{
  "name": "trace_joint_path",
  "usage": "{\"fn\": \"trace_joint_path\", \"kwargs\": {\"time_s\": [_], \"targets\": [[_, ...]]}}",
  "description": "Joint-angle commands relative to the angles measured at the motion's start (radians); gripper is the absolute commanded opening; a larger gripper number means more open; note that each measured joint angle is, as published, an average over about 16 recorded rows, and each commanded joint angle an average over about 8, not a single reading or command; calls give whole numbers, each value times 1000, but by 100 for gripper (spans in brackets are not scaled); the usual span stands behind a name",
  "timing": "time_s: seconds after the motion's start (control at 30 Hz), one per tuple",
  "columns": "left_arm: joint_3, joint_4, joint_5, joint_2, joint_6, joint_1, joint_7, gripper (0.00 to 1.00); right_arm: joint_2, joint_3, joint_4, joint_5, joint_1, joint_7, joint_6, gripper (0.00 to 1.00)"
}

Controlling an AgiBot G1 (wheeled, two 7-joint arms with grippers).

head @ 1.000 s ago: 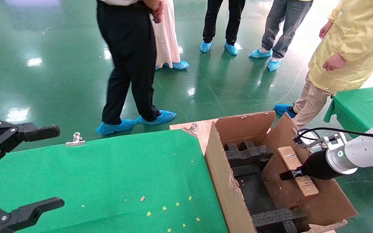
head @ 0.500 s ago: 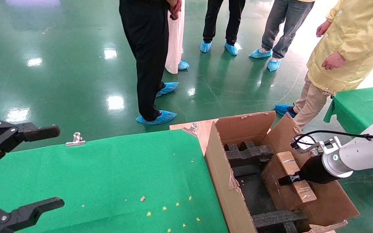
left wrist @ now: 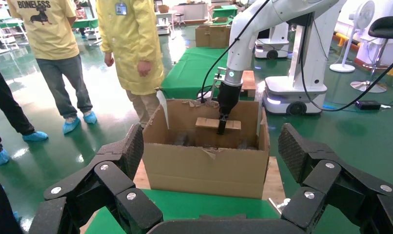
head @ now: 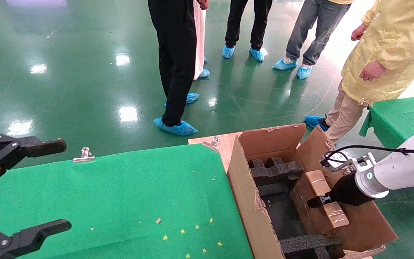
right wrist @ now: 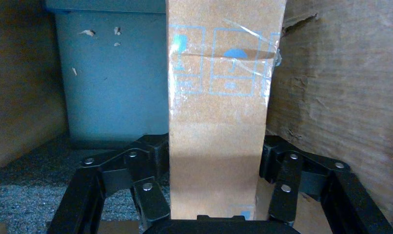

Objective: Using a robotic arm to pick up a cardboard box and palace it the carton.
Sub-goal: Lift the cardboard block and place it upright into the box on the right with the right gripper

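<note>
**Right gripper holding box inside carton**

The right gripper (head: 318, 201) is reaching into the carton (head: 250, 201) from its right side, jaws pinching the cardboard box (head: 323, 198). In the right wrist view the box (right wrist: 219, 122) is sitting squarely between the two black linkage fingers (right wrist: 146, 185), both pressing against its long faces. The box is extending out past the fingertips, with blue printed symbols and clear tape on the far end of the face toward the camera.

In the head view the box is sitting tilted, inside the carton's right half, against an inner cardboard wall just right of the jaws. Black foam blocks (head: 273, 171) are lying left of and beyond the jaws; another foam strip (head: 307, 242) is lying nearer the robot. Cannot tell whether the box is touching the carton floor.

The left gripper (head: 13, 190) is hanging over the near left edge of the green table (head: 120, 194), well apart from the carton, jaws spread wide with nothing between them.
</note>
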Motion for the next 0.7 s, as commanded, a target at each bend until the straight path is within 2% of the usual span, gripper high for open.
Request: {"fn": "trace_joint_path", "kwargs": {"time_s": [0.03,0.7], "targets": [[0,0,0,0,0,0,0,100,0,0,1,0,0,0,0,100],[1,0,0,0,0,0,0,100,7,1,14,-14,30,-3,8,100]]}}
